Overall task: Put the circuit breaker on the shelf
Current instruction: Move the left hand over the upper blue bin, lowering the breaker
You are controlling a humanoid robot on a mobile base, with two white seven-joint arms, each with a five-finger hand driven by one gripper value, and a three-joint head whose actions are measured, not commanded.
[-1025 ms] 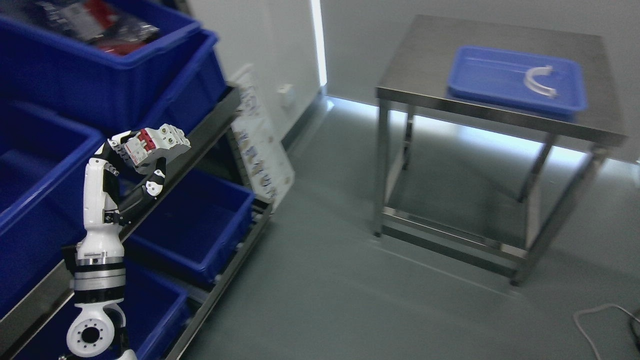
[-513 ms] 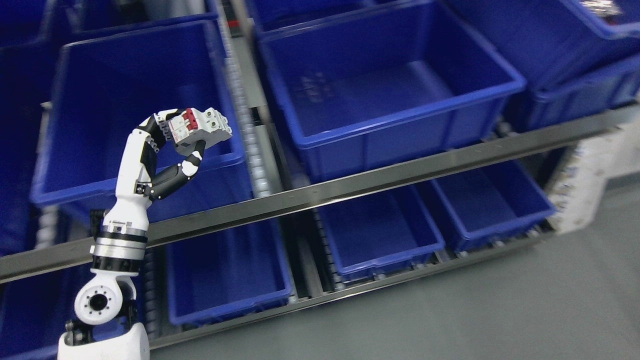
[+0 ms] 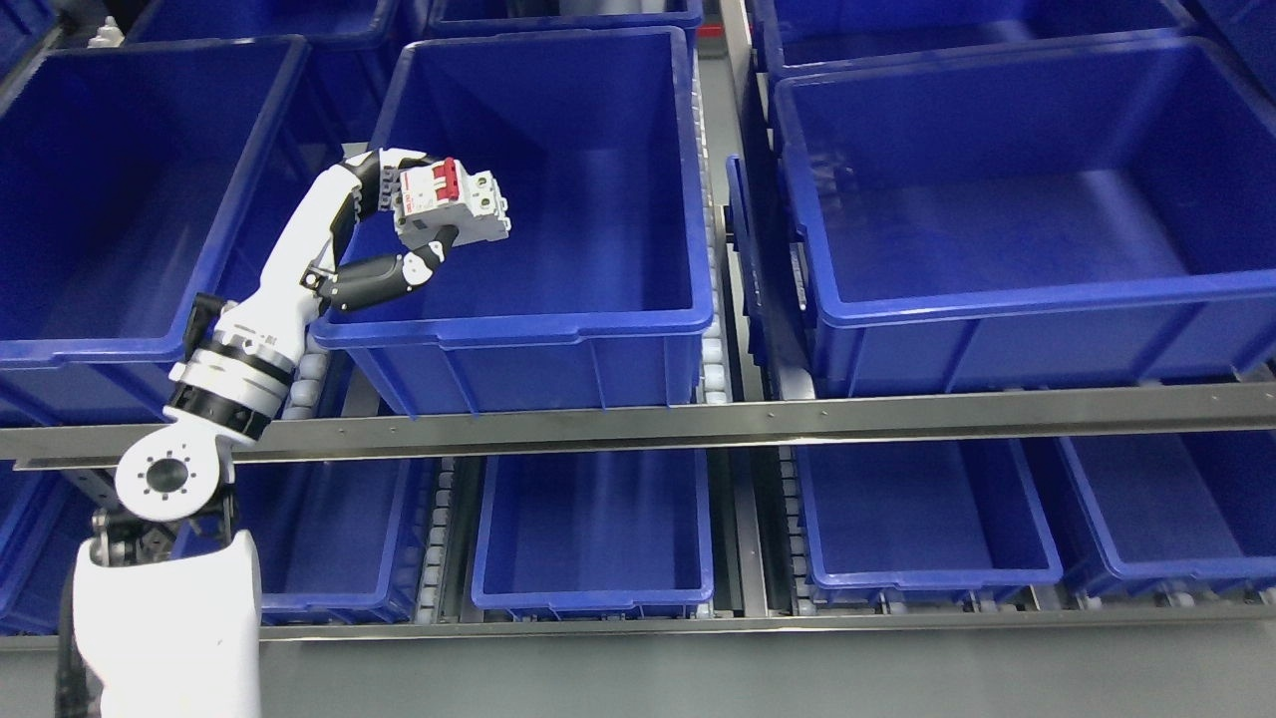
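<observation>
While left hand (image 3: 424, 224) pinches circuit breaker (image 3: 454, 203) between thumb and curled fingers, breaker hangs above middle blue bin (image 3: 558, 329), inside its left wall. Lower toward bin floor, then loosen fingers slowly; keep clear of left wall.

Blue bins (image 3: 558, 329) sit in rows behind a steel rail (image 3: 758, 424), above grey floor (image 3: 698, 678).
</observation>
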